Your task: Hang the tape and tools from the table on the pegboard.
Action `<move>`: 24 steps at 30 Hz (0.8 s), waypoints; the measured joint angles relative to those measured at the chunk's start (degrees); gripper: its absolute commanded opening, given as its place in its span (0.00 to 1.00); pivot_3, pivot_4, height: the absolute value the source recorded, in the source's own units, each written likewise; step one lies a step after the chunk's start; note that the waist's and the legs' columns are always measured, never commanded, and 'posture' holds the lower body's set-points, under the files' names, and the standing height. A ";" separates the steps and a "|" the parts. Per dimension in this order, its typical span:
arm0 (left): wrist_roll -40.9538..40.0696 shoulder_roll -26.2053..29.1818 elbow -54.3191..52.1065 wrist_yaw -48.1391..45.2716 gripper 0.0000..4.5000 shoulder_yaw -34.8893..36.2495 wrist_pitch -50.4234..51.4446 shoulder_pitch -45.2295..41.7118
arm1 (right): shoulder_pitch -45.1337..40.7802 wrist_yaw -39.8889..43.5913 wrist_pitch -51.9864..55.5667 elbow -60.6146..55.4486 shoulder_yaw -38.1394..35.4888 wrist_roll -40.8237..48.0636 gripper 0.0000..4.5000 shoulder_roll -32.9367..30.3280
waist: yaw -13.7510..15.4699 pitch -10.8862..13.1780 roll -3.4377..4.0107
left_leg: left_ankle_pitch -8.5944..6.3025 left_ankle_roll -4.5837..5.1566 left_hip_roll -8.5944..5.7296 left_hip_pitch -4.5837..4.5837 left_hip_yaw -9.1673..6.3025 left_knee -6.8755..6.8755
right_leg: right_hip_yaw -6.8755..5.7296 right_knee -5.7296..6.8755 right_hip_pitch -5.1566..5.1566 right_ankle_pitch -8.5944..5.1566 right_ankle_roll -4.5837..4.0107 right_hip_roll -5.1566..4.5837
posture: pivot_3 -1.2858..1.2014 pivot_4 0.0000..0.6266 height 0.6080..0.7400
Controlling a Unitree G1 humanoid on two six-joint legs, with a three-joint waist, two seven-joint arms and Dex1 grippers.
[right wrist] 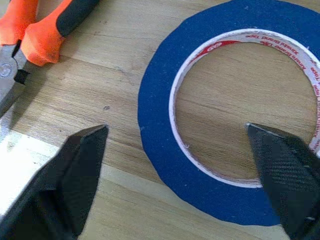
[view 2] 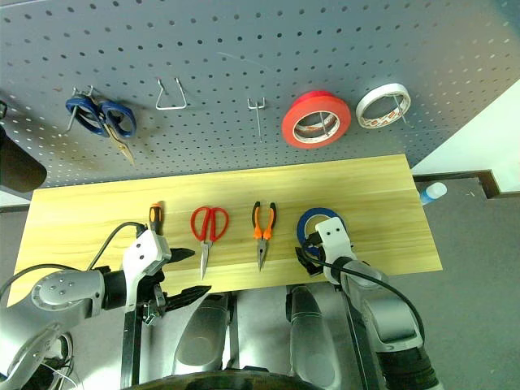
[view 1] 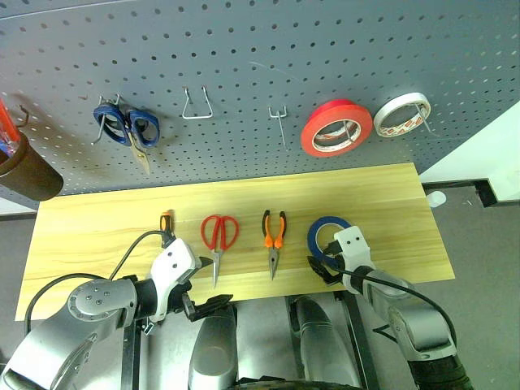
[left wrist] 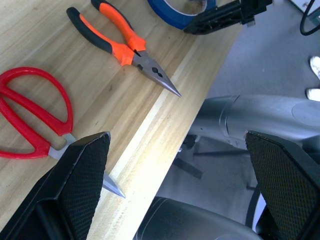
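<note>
The blue tape (view 1: 322,228) lies flat near the right end of the table (view 1: 97,227). My right gripper (right wrist: 176,129) is open and straddles the roll's near wall, one finger (right wrist: 280,160) over the open centre and the other outside. To the left lie the orange-handled pliers (view 1: 273,236), the red-handled scissors (view 1: 218,236) and the thin screwdriver (view 1: 166,221). At the front edge, my left gripper (view 1: 210,282) stands open beside the scissors' blade tip, holding nothing. The pegboard (view 1: 244,65) rises behind the table.
On the pegboard hang blue-handled scissors (view 1: 126,126), a red roll (view 1: 335,127) and a whitish roll (view 1: 401,114). A wire loop hook (view 1: 197,104) and a small hook (view 1: 279,118) are bare. A brown cup (view 1: 28,171) hangs at far left.
</note>
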 measured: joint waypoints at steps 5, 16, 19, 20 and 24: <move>0.24 0.04 0.14 -0.01 1.00 -0.02 -0.14 0.66 | 1.00 -1.66 1.87 -3.36 0.22 -1.59 0.99 -0.60 | -0.04 0.00 0.00 | 0.00 0.00 0.00 -0.01 0.01 0.00 | 0.00 0.02 -0.03 0.00 0.01 0.00 | 0.64 0.55 1.00; 0.87 0.02 0.19 0.00 1.00 -0.12 -1.34 2.69 | 2.66 -6.25 4.89 -7.40 6.92 -3.89 0.99 3.95 | -0.09 0.00 0.00 | 0.03 -0.06 0.00 -0.05 0.02 0.00 | 0.01 0.05 -0.10 -0.06 -0.10 0.00 | 0.64 0.56 1.00; 0.87 0.02 0.19 -0.01 1.00 -0.12 -1.38 3.29 | 2.63 -7.36 4.40 -6.93 8.04 -4.77 0.99 5.36 | -0.10 0.00 0.00 | 0.04 -0.07 0.00 -0.05 0.01 -0.01 | 0.01 0.05 -0.10 -0.06 -0.11 0.00 | 0.64 0.57 1.00; 0.87 0.02 0.19 -0.01 1.00 -0.12 -1.38 3.35 | 2.54 -7.57 4.32 -6.74 8.30 -4.83 0.99 5.77 | -0.10 0.00 0.00 | 0.04 -0.07 0.00 -0.05 0.01 -0.01 | 0.01 0.05 -0.10 -0.07 -0.12 0.00 | 0.64 0.57 1.00; 0.87 0.02 0.18 0.02 1.00 -0.10 -1.45 3.65 | 1.52 -7.69 3.66 -5.68 8.40 -5.36 0.99 5.82 | -0.15 0.01 0.00 | 0.05 -0.10 0.00 -0.05 0.02 -0.01 | 0.01 0.05 -0.10 -0.07 -0.12 0.00 | 0.64 0.57 1.00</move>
